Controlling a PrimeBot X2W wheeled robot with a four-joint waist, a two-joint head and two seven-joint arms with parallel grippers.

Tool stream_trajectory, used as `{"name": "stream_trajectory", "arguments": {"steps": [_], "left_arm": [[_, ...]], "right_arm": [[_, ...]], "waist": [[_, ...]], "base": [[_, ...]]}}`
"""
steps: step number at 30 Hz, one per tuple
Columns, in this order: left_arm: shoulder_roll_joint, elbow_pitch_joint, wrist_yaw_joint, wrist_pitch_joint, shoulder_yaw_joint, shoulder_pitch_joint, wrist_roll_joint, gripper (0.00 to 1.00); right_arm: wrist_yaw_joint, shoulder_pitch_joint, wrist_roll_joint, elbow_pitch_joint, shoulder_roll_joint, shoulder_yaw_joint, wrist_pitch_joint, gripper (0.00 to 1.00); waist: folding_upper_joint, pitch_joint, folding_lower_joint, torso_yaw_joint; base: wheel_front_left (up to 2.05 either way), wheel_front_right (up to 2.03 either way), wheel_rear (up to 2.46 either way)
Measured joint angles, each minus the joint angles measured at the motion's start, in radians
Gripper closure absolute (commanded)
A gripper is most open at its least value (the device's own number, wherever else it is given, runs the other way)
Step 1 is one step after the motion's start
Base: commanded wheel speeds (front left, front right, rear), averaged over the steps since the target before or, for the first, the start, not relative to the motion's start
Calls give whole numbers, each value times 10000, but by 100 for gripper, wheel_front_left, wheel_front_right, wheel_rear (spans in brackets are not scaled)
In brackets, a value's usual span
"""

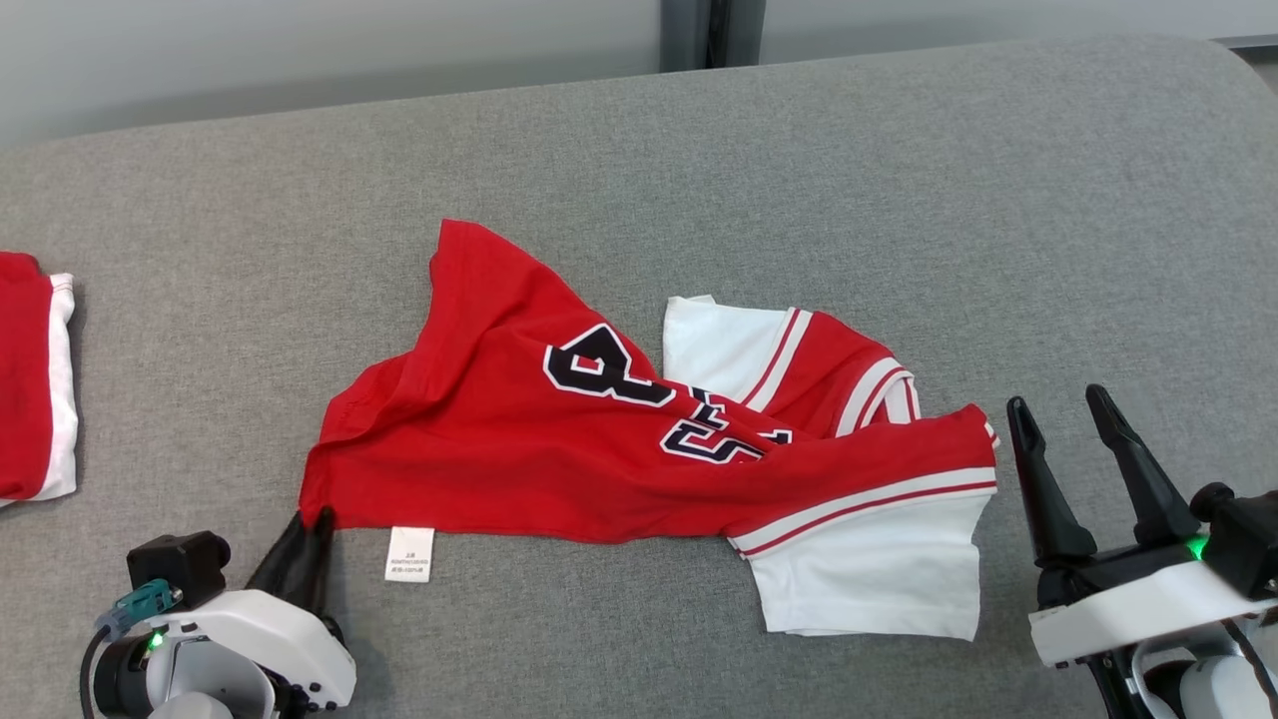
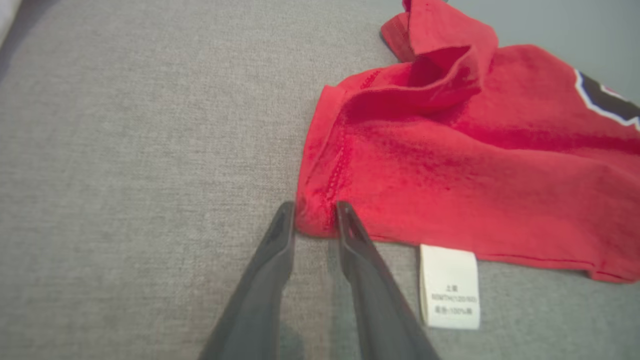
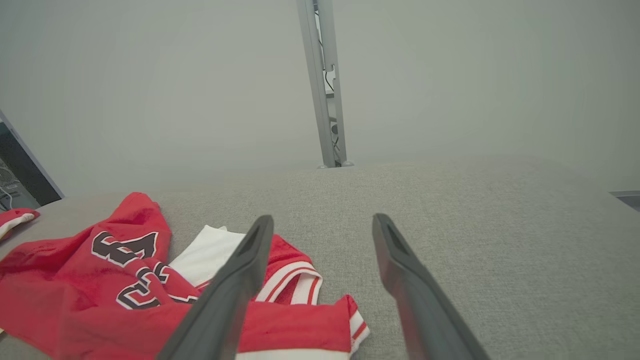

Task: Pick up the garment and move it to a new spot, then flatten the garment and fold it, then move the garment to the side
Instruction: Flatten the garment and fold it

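The garment point(image 1: 599, 439) is a red jersey with white sleeves and dark numerals, lying crumpled on the grey padded surface point(image 1: 699, 150). My left gripper point(image 1: 308, 524) sits at its near left corner. In the left wrist view, the left gripper point(image 2: 315, 212) has its two fingers set narrowly on either side of that corner of the garment point(image 2: 450, 160), with a gap still between them. My right gripper point(image 1: 1058, 404) stands open to the right of the white sleeve, touching nothing. The right wrist view shows the right gripper point(image 3: 322, 222) above bare surface, with the garment point(image 3: 100, 280) at lower left.
A white care label point(image 1: 409, 554) sticks out of the near hem, also seen just right of the left fingers as the label point(image 2: 449, 287). A second red and white folded garment point(image 1: 35, 389) lies at the far left edge. A pale wall runs behind the surface.
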Motion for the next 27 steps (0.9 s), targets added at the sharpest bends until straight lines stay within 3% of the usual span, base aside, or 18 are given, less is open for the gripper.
{"name": "stream_trajectory", "arguments": {"steps": [7, 14, 20, 22, 23, 24, 25, 27], "left_arm": [[44, 198, -119, -115, -38, -154, -4, 100], [130, 259, -117, -324, 50, -224, -65, 100], [130, 324, -105, -382, 46, -314, -90, 100], [125, 345, -105, -410, 15, -321, -90, 100], [123, 357, -107, -422, 0, -327, -90, 100], [115, 364, -117, -443, -23, -331, -90, 100], [100, 372, -125, -453, -44, -341, -90, 100], [79, 374, -155, -454, -92, -366, -88, 100]], "right_arm": [[0, 946, 115, 136, -100, 65, 382, 0], [0, 2391, 418, 163, 293, 826, 708, 0], [0, 2185, 796, 1068, 403, 1181, 675, 0], [0, 1864, 865, 1406, 401, 1237, 614, 20], [0, 1700, 959, 1609, 405, 1292, 617, 51], [0, 1568, 1011, 1797, 387, 1388, 652, 58], [0, 1458, 1072, 1973, 378, 1436, 669, 58], [0, 1234, 1170, 2286, 274, 1530, 694, 100]], "waist": [[0, 112, 0, -3], [0, 278, 0, -97], [0, 303, 0, -188], [0, 276, 0, -184], [0, 265, 0, -180], [0, 252, 0, -169], [0, 236, 0, -145], [0, 192, 0, -88]], "base": [[0, 0, 0], [0, 0, 0], [0, 0, 0], [0, 0, 0], [0, 0, 0], [0, 0, 0], [0, 0, 0], [0, 0, 0]]}}
